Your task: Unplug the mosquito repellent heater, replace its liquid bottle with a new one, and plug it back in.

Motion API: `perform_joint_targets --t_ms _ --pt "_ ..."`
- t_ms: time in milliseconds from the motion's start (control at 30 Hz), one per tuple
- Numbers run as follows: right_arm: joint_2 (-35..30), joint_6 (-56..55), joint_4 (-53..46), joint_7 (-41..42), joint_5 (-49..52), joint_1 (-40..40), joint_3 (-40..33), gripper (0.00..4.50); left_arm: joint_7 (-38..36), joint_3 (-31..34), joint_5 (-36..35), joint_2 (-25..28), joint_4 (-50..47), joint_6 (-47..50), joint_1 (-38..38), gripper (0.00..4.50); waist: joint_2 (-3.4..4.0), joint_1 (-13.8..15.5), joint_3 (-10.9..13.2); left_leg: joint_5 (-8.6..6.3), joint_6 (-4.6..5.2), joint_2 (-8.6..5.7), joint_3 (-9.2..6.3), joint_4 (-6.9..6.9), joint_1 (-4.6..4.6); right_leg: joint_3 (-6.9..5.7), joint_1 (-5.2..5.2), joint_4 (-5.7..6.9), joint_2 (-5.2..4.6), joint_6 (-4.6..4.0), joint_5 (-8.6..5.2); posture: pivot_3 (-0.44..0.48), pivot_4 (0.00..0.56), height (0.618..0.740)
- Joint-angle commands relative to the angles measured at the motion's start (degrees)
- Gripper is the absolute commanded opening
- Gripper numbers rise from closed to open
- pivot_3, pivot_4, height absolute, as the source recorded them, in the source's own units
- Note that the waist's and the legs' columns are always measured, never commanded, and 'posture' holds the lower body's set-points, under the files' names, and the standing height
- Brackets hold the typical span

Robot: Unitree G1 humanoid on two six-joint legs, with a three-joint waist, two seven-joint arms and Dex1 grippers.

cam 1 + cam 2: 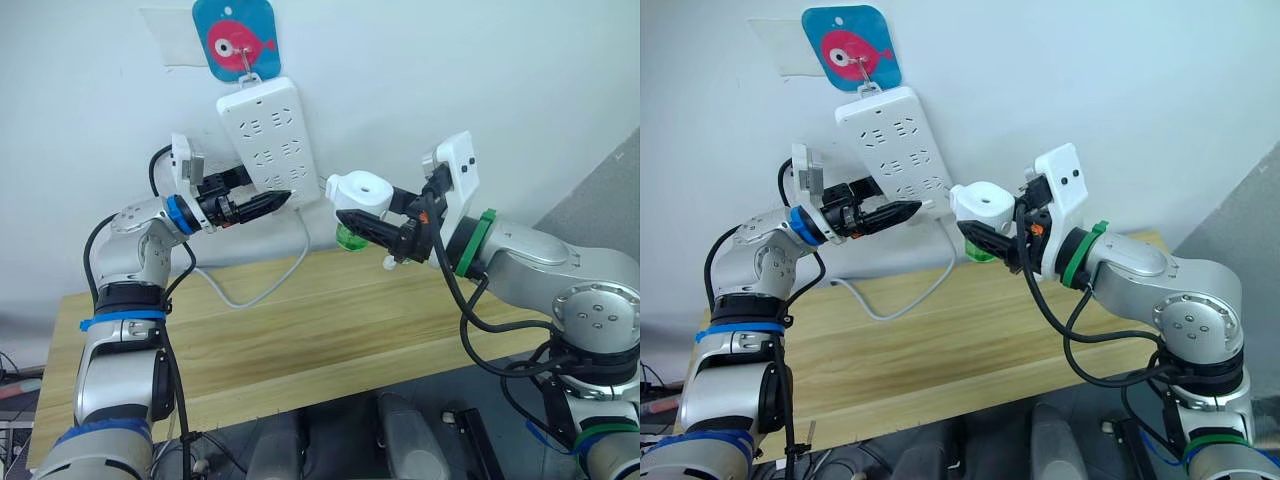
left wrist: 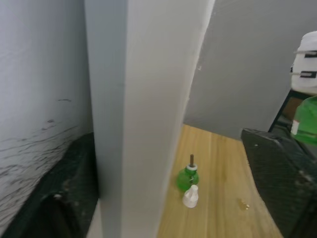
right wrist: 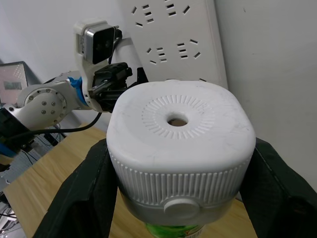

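Note:
The mosquito repellent heater (image 1: 358, 187), a rounded white unit with a round vent hole on top, hangs in the air just right of the white power strip (image 1: 262, 130) on the wall. My right gripper (image 1: 348, 222) is shut on it, one finger on each side. A green liquid bottle (image 2: 307, 119) sits in its underside. Another green bottle (image 2: 188, 176) with a bare wick stands on the wooden table beside a small white cap (image 2: 190, 197). My left gripper (image 1: 280, 200) is at the strip's lower edge, fingers apart with that edge between them; one finger (image 2: 277, 173) stands clear of it.
The strip hangs from a hook on a blue tag with a fish printed on it, and its white cable (image 1: 250, 295) loops down onto the table (image 1: 300, 340). The wall stands close behind both arms. A grey surface (image 1: 600, 200) lies at the far right.

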Motion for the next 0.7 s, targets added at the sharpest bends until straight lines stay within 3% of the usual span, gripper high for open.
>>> perform_joint_targets --t_ms 33,200,233,700 --pt "-0.11 -0.84 -2.24 -0.22 0.86 -0.37 -1.59 2.95 -0.71 1.12 -1.08 0.17 -1.28 0.27 -1.31 2.98 0.01 0.01 0.05 0.0 0.0 0.0 0.0 0.0 0.0 0.0 0.0 0.0 0.0 0.0 0.0 -0.316 0.304 0.734" --pt "0.04 -0.87 -2.09 -0.14 0.78 -0.2 -1.41 2.95 -1.13 1.54 -2.06 0.47 -2.64 1.79 -0.51 1.41 -0.01 0.01 0.1 0.0 0.0 0.0 0.0 0.01 0.0 0.0 0.01 0.0 0.0 0.0 0.0 -0.308 0.306 0.734" --pt "0.06 -0.85 -2.03 -0.1 0.82 -0.16 -1.39 2.95 -1.1 1.64 -2.15 0.47 -2.85 1.99 -0.38 1.3 -0.01 0.02 0.12 0.0 0.0 0.0 0.0 0.01 0.0 0.0 0.01 0.0 0.0 0.0 0.0 -0.305 0.306 0.734" --pt "0.3 1.41 -1.21 -2.39 1.75 -3.54 -0.39 2.95 -0.63 1.85 -0.5 1.0 -4.42 1.01 0.1 1.31 0.03 0.0 0.68 0.0 0.0 0.0 0.02 0.01 0.0 0.03 -0.01 0.0 0.0 0.0 0.0 -0.299 0.316 0.734"
